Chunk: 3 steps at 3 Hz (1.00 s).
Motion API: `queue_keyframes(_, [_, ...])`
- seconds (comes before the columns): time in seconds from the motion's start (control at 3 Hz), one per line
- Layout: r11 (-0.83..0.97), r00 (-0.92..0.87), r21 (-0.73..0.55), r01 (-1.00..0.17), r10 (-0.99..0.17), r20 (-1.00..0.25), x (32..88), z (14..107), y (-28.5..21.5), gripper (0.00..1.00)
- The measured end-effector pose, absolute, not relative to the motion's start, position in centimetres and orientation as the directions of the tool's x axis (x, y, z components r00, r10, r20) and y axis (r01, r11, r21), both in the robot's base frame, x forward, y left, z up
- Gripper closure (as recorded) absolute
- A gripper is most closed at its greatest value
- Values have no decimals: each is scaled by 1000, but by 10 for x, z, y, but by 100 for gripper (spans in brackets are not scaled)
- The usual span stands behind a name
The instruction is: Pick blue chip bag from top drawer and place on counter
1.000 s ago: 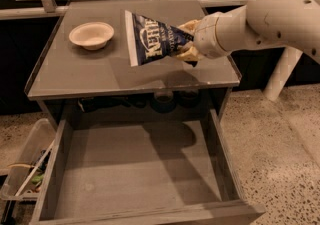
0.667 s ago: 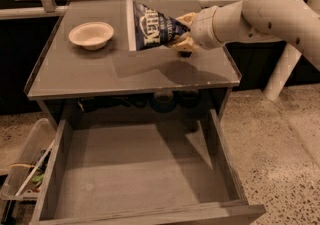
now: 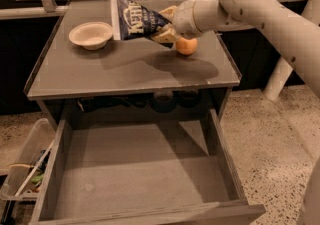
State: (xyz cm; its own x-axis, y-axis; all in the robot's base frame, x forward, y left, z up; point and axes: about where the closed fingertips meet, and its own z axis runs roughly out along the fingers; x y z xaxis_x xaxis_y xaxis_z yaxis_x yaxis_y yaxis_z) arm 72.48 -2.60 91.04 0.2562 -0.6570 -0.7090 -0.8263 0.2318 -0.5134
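Observation:
The blue chip bag, dark navy with white lettering and a white strip on its left end, hangs in the air above the counter. My gripper is shut on the bag's right end and holds it over the counter's middle, beside the bowl. The white arm reaches in from the upper right. The top drawer is pulled fully open below the counter and its grey bottom is bare.
A pale bowl sits on the counter at the back left. An orange rests on the counter just under my wrist. A clear plastic bin with clutter stands on the floor left of the drawer.
My gripper has carried the chip bag toward the back left of the counter, nearer the bowl. The orange under my wrist now shows.

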Motion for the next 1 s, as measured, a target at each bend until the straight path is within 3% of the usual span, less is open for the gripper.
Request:
queue_keyframes(0.33, [207,253,-485,-849,-648,-719,728,904,-9,100])
queue_keyframes(1.0, [205,254,-484,-850,-647,-719,728,903,-8,59])
